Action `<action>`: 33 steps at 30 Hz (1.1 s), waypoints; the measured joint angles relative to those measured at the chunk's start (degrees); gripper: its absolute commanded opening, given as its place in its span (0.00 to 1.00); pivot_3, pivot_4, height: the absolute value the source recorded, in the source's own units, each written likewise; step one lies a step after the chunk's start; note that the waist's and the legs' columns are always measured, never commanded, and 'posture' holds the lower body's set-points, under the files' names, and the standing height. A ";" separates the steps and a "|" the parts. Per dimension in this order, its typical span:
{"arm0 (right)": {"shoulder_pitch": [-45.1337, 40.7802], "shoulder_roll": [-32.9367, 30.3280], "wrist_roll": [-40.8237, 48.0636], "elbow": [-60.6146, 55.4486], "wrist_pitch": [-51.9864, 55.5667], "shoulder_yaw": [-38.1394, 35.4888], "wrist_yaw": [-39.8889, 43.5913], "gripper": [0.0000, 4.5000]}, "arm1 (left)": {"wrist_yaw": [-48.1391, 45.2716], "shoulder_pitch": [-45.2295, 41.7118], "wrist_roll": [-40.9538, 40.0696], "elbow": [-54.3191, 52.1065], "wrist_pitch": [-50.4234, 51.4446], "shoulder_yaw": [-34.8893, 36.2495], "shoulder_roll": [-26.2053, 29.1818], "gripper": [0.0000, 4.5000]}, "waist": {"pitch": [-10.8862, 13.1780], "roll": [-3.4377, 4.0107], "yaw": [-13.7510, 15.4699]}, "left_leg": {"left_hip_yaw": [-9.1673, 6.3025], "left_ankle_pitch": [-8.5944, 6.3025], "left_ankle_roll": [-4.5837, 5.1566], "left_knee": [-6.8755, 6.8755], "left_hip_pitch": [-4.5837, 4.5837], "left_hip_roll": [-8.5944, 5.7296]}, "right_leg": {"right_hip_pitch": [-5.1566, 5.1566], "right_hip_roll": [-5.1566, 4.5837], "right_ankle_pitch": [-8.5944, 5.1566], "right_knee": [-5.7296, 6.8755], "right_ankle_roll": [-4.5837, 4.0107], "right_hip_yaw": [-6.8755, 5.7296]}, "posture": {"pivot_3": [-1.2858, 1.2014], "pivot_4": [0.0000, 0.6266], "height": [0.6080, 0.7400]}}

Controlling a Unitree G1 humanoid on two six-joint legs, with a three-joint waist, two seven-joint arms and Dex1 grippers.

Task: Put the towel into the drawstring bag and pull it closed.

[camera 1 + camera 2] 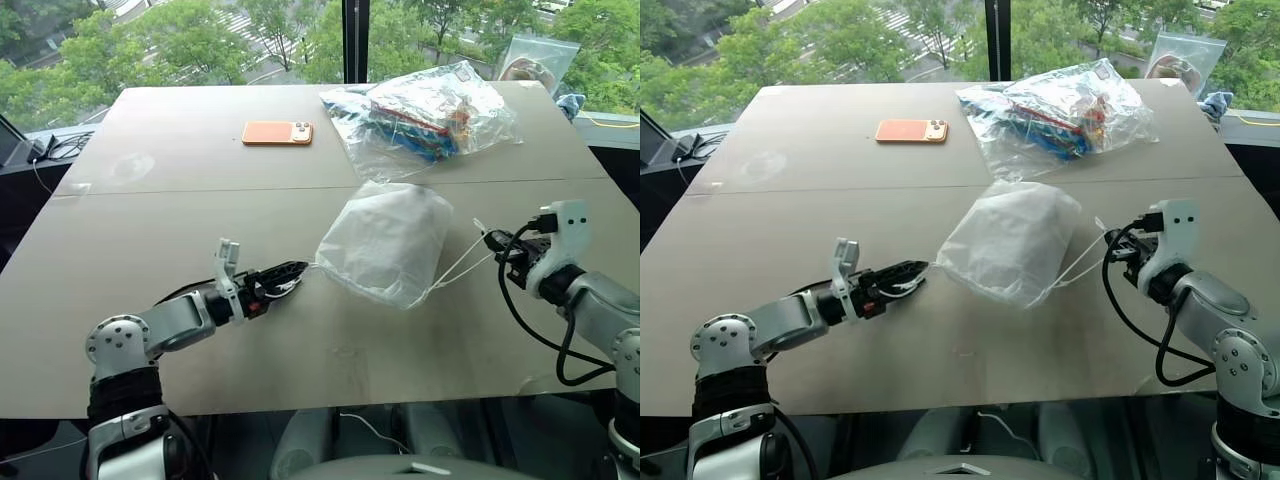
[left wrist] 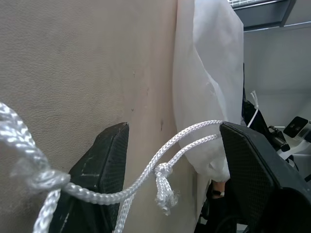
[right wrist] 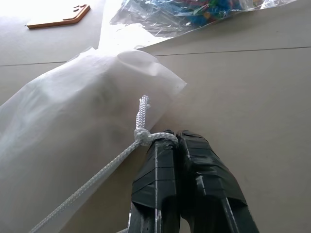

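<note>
The drawstring bag (image 1: pixel 385 240) lies bulging in the middle of the table, its mouth along its near side. The towel is hidden. My left gripper (image 1: pixel 290 270) rests low just left of the bag, open. A knotted white cord (image 2: pixel 163 170) droops loosely between its two fingers (image 2: pixel 104 155). On the other side of the bag, my right gripper (image 1: pixel 493 241) is shut on the knotted end of another cord (image 3: pixel 142 133). That cord (image 1: pixel 458 266) runs from the bag's near side to my right gripper.
An orange phone (image 1: pixel 277 132) lies at the back centre. A clear plastic bag of colourful items (image 1: pixel 425 112) sits just behind the drawstring bag. Another clear bag (image 1: pixel 535 58) stands at the far right corner. Cables (image 1: pixel 62 147) lie off the table's left edge.
</note>
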 measured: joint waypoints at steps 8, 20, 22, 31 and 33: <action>0.88 -0.03 0.14 -0.58 0.13 -0.02 -0.05 0.00 | -0.50 -0.15 0.07 -0.15 -0.34 -0.82 0.24 0.05 | 0.00 0.01 0.03 | -0.03 0.00 0.00 -0.05 -0.01 0.00 | 0.06 -0.02 0.00 -0.16 0.00 -0.03 | 0.52 0.24 1.00; -7.88 -0.60 2.42 2.00 -2.96 -6.99 -1.54 0.00 | 4.43 -9.44 -12.19 3.79 -9.27 4.55 -0.97 0.00 | 0.06 0.03 0.30 | -0.18 0.00 0.00 -0.01 -0.04 0.00 | 0.17 -0.05 0.01 -0.21 0.00 -0.20 | 0.52 0.24 1.00; -10.55 -1.88 2.49 3.31 -3.92 -8.84 -2.01 0.00 | 7.25 -13.80 -15.29 4.28 -13.86 6.31 -1.76 0.00 | 0.05 0.02 0.35 | -0.18 0.00 0.00 -0.01 -0.03 -0.01 | 0.25 -0.07 0.01 -0.31 0.00 -0.22 | 0.52 0.24 1.00; -19.78 -7.67 -3.07 11.03 -8.88 -9.67 -3.58 0.00 | 9.91 -31.82 -12.22 8.68 -28.68 5.85 -7.02 0.00 | 0.11 -0.05 -0.04 | -0.04 0.00 0.01 -0.05 -0.04 -0.06 | 0.22 -0.03 0.01 -0.34 0.00 -0.24 | 0.52 0.24 1.00; -21.54 -8.27 -5.32 12.01 -10.39 -9.06 -4.27 0.00 | 8.94 -34.98 -9.67 10.97 -31.71 5.85 -7.58 0.00 | 0.11 -0.05 -0.16 | -0.01 0.00 0.01 -0.07 -0.03 -0.05 | 0.21 -0.01 0.01 -0.34 0.00 -0.24 | 0.52 0.24 1.00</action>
